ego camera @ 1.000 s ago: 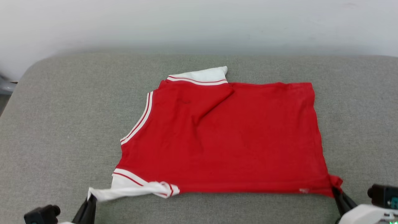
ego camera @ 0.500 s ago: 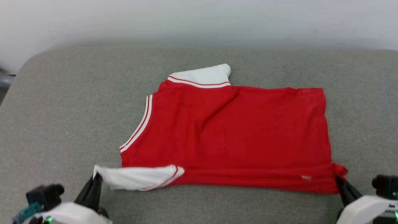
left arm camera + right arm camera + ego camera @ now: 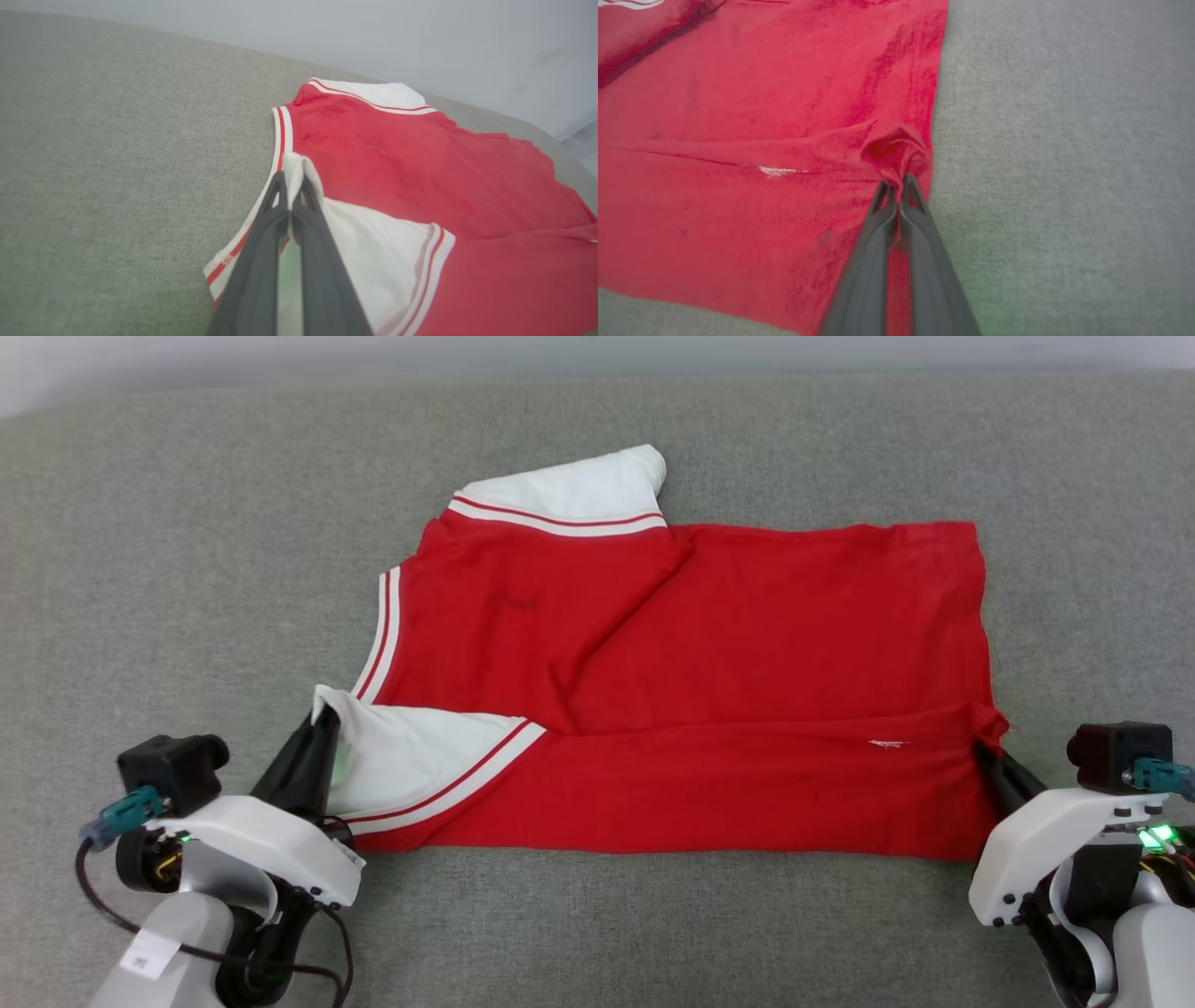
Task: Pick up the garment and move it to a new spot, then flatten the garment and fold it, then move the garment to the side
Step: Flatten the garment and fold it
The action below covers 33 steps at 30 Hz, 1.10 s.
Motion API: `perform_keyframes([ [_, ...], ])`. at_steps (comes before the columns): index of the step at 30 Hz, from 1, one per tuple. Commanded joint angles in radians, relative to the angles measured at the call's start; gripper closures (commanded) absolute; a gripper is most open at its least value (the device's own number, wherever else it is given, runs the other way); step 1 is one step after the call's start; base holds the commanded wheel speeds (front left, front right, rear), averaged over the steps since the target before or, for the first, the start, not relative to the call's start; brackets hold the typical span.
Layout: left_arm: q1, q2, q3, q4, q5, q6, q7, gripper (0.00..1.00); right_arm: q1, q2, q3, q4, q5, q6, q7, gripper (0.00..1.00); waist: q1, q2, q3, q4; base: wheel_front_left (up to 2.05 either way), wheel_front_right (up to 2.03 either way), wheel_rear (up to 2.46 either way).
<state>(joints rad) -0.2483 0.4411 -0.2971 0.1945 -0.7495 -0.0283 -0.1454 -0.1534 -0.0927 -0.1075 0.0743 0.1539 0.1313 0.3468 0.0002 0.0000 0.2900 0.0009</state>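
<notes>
The garment [image 3: 709, 644] is a red jersey with white sleeves and striped trim, lying back-up on a grey cushioned surface; its near edge is folded over onto the body. My left gripper [image 3: 325, 721] is shut on the tip of the near white sleeve [image 3: 299, 172], which is lifted and pulled over the red cloth. My right gripper [image 3: 988, 749] is shut on a bunched red corner [image 3: 896, 154] at the garment's right edge. The far white sleeve [image 3: 579, 485] lies flat at the top. No lettering shows.
The grey cushioned surface [image 3: 187, 569] spreads wide on every side of the garment. A pale wall [image 3: 373, 37] rises behind its far edge. My white forearms [image 3: 252, 840] sit at the lower corners of the head view.
Both grippers have carried the garment's near edge away from me, folding a band of it over the body. The head camera has tilted down, so the whole picture shifted.
</notes>
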Motion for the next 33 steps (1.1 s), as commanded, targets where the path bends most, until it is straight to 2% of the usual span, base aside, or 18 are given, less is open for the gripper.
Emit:
perform_keyframes([
  [1, -0.028, -0.011, -0.009, 0.046, -0.003, -0.017, -0.005, 1.00, -0.031, -0.002, -0.001, 0.035, -0.002, -0.001, -0.018, 1.00, -0.0002, 0.0000, 0.027, -0.008, 0.00, 0.00, 0.00],
  [6, -0.072, -0.037, -0.041, 0.173, -0.024, -0.056, 0.010, 1.00, -0.057, 0.007, 0.005, 0.151, -0.010, -0.001, -0.056, 1.00, -0.0002, 0.0000, 0.045, -0.009, 0.00, 0.00, 0.00],
  [7, -0.080, -0.039, -0.046, 0.193, -0.029, -0.063, 0.015, 1.00, -0.063, 0.009, 0.006, 0.173, -0.009, -0.001, -0.067, 0.93, -0.0002, 0.0000, 0.045, -0.009, 0.00, 0.00, 0.00],
  [9, -0.089, -0.048, -0.060, 0.228, -0.037, -0.074, 0.022, 1.00, -0.067, 0.012, 0.007, 0.213, -0.008, -0.001, -0.087, 0.52, -0.0002, 0.0000, 0.040, -0.008, 0.00, 0.00, 0.00],
  [10, -0.093, -0.053, -0.064, 0.245, -0.041, -0.077, 0.021, 0.83, -0.068, 0.015, 0.008, 0.226, -0.002, -0.001, -0.104, 0.00, -0.0002, 0.0000, 0.035, -0.007, 0.00, 0.00, 0.00],
  [11, -0.097, -0.055, -0.069, 0.258, -0.045, -0.079, 0.020, 0.53, -0.070, 0.017, 0.008, 0.237, 0.006, -0.001, -0.122, 0.00, -0.0002, 0.0000, 0.028, -0.004, 0.00, 0.00, 0.00],
  [12, -0.101, -0.056, -0.070, 0.271, -0.044, -0.082, 0.013, 0.12, -0.068, 0.018, 0.010, 0.246, 0.013, -0.001, -0.142, 0.00, -0.0002, 0.0000, 0.020, -0.003, 0.00, 0.00, 0.00],
  [13, -0.104, -0.055, -0.071, 0.279, -0.043, -0.084, 0.006, 0.00, -0.068, 0.020, 0.012, 0.248, 0.024, -0.001, -0.173, 0.00, -0.0002, 0.0000, 0.012, -0.001, 0.00, 0.00, 0.00],
  [18, -0.104, -0.047, -0.066, 0.295, -0.010, -0.065, -0.054, 0.00, -0.050, 0.026, 0.002, 0.235, 0.045, -0.001, -0.333, 0.00, -0.0002, 0.0000, -0.039, -0.001, 0.00, 0.00, 0.00],
  [21, -0.092, -0.042, -0.062, 0.291, 0.009, -0.045, -0.074, 0.00, -0.038, 0.029, -0.005, 0.228, 0.038, -0.001, -0.382, 0.00, -0.0002, 0.0000, -0.063, -0.003, 0.00, 0.00, 0.00],
  [22, -0.078, -0.038, -0.054, 0.277, 0.024, -0.021, -0.089, 0.00, -0.022, 0.032, -0.015, 0.213, 0.029, -0.001, -0.416, 0.00, -0.0002, 0.0000, -0.082, -0.004, 0.00, 0.00, 0.00],
  [25, -0.053, -0.031, -0.046, 0.248, 0.038, 0.009, -0.097, 0.00, 0.000, 0.037, -0.037, 0.188, 0.016, -0.001, -0.438, 0.00, -0.0002, 0.0000, -0.102, -0.007, 0.00, 0.00, 0.00],
  [27, -0.019, -0.017, -0.051, 0.216, 0.037, 0.029, -0.067, 0.00, 0.034, 0.042, -0.057, 0.152, 0.004, -0.001, -0.438, 0.00, -0.0002, 0.0000, -0.126, -0.008, 0.00, 0.00, 0.00],
  [33, 0.042, 0.018, -0.067, 0.142, -0.007, 0.041, 0.073, 0.00, 0.104, 0.043, -0.076, 0.090, 0.021, -0.001, -0.408, 0.00, -0.0002, 0.0000, -0.158, -0.006, 0.00, 0.00, 0.00],
])
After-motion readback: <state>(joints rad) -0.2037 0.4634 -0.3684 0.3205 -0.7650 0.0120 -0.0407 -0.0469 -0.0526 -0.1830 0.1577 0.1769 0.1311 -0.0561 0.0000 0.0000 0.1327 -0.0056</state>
